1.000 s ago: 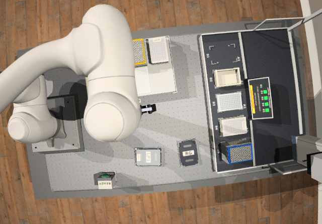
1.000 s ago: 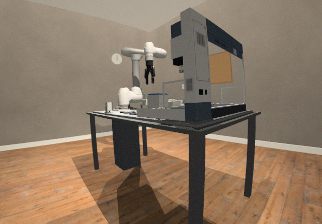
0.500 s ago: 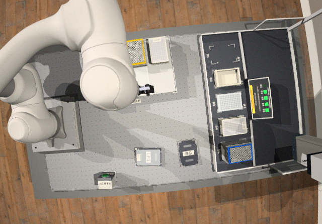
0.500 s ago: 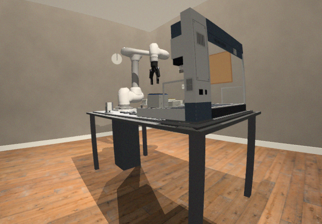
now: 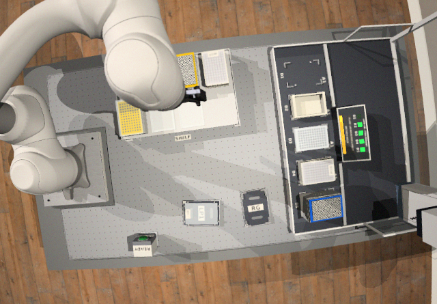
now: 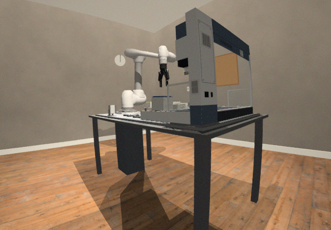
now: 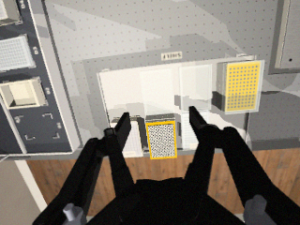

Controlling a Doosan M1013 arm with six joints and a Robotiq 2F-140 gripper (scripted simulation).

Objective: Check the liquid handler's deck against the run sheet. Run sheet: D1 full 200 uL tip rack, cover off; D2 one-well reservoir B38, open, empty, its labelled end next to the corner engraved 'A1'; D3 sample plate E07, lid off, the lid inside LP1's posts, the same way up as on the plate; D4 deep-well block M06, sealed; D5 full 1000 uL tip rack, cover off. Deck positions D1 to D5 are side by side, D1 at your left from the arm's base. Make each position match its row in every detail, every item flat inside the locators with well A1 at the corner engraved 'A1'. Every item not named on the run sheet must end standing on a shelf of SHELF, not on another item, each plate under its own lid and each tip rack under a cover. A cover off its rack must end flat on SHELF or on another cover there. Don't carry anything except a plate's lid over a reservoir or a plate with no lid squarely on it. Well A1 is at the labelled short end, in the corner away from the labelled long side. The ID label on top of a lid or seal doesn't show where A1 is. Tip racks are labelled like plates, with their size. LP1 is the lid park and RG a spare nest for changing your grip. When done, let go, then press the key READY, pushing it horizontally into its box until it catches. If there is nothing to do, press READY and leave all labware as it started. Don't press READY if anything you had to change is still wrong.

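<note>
My gripper (image 6: 163, 85) (image 7: 158, 117) is open and empty, high above SHELF (image 5: 222, 111) (image 7: 119, 91). An uncovered yellow-rimmed tip rack (image 5: 186, 68) (image 7: 161, 140) stands in its back row, between the fingers' lines of sight but far below. D1's locators (image 5: 287, 64) are empty. D2 holds an open reservoir (image 5: 308, 104) (image 7: 22, 93), D3 an unlidded plate (image 5: 311, 137) (image 7: 14, 52), D4 a pale block (image 5: 317, 171) with a top label, D5 a blue-rimmed tip rack (image 5: 326, 208). A clear lid (image 5: 213, 213) lies in LP1. A1 corners and small labels are unreadable.
SHELF also bears a yellow rack (image 5: 130, 117) (image 7: 242, 86), flat clear pieces (image 5: 162, 120) (image 7: 196, 86), a white labelled block (image 5: 215, 67) (image 7: 133, 138) and a plate (image 7: 188, 128). RG (image 5: 255, 200) and READY (image 5: 143, 238) stand apart. The display (image 5: 347, 131) shows D1 dark, the others green.
</note>
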